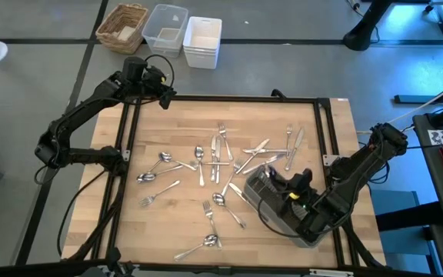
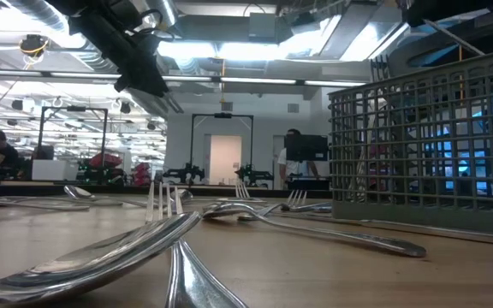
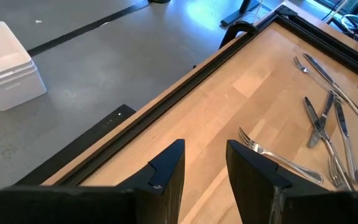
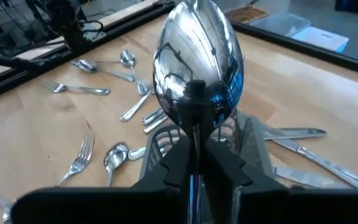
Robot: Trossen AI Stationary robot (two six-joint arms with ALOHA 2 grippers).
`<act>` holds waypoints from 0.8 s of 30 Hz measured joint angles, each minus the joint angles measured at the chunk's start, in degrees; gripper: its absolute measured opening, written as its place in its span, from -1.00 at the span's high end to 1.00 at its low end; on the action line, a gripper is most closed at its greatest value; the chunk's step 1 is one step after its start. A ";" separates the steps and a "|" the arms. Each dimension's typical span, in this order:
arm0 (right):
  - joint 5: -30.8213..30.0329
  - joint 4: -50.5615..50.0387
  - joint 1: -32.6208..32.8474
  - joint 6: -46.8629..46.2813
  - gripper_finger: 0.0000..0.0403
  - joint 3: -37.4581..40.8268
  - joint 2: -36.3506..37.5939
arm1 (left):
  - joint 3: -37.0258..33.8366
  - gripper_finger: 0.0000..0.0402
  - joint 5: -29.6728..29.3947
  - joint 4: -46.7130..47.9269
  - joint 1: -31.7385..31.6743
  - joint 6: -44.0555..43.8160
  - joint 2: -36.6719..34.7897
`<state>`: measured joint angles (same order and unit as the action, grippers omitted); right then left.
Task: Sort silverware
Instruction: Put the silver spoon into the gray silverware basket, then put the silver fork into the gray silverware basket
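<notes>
The silverware [image 1: 214, 154], forks, spoons and knives, lies scattered flat over the wooden table; in the low view a fork [image 2: 165, 231] lies close in front. My right gripper [image 1: 297, 192] hangs over the grey slatted caddy [image 1: 271, 198] at the table's right near part and is shut on a spoon [image 4: 196, 56]. The caddy [image 4: 157, 142] shows just under that gripper. My left gripper [image 3: 204, 168] is open and waits above the table's far left corner [image 1: 164, 96], touching nothing. My right gripper pinches the spoon between its two fingers at the handle's neck [image 4: 196, 127], just below the bowl. The fingers come from above, slanting down toward the caddy. The shiny bowl stands up on the wrist's side of the fingers; the handle below them is in view.
A black frame [image 1: 229, 98] runs round the table's edges. Beyond the far edge, on the floor, stand a wicker basket [image 1: 121, 25], a clear tub [image 1: 165, 27] and white bins [image 1: 203, 40]. Bare wood lies along the table's far strip [image 3: 229, 93] and left side.
</notes>
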<state>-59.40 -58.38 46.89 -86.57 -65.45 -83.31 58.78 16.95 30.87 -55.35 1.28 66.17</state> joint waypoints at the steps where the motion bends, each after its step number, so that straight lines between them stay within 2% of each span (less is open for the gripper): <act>1: 0.47 0.32 -0.01 -0.02 0.73 0.00 0.00 | 0.00 0.45 0.00 0.00 0.00 0.00 0.00; 12: 2.92 0.28 -0.02 0.63 0.63 -0.02 0.07 | 0.00 0.45 0.00 -0.01 0.00 0.15 0.00; 16: 4.00 -0.04 -0.02 5.63 0.62 -0.59 0.07 | 0.00 0.45 0.22 0.00 0.27 -1.30 0.00; 21: 4.85 -2.83 -0.02 11.52 0.62 -5.58 0.63 | 0.00 0.45 5.56 -0.04 3.60 -2.59 0.00; 24: 5.02 -6.72 -0.02 13.70 0.62 -10.12 1.14 | 0.00 0.45 6.16 -0.77 7.78 -2.89 0.00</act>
<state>-54.37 -65.10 46.87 -72.87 -75.57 -82.16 58.78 23.11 30.10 -47.58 -1.61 66.17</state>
